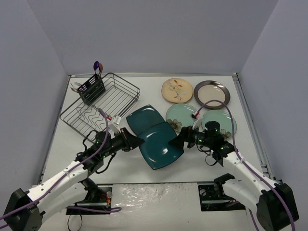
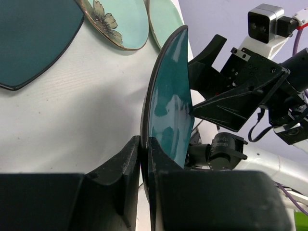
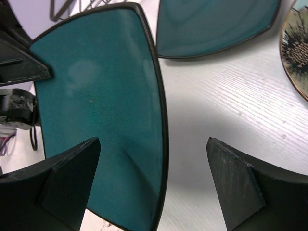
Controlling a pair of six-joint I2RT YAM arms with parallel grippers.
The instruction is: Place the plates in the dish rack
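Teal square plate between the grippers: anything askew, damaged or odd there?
No damage shows. The held teal plate is tilted, pinched only at its rim by the left gripper; the right gripper straddles the opposite edge, open.

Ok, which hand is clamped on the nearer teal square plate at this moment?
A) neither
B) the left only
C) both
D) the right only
B: the left hand is pinched shut on the rim of the teal square plate, while the right hand stands wide open around the plate's other edge, not closed on it.
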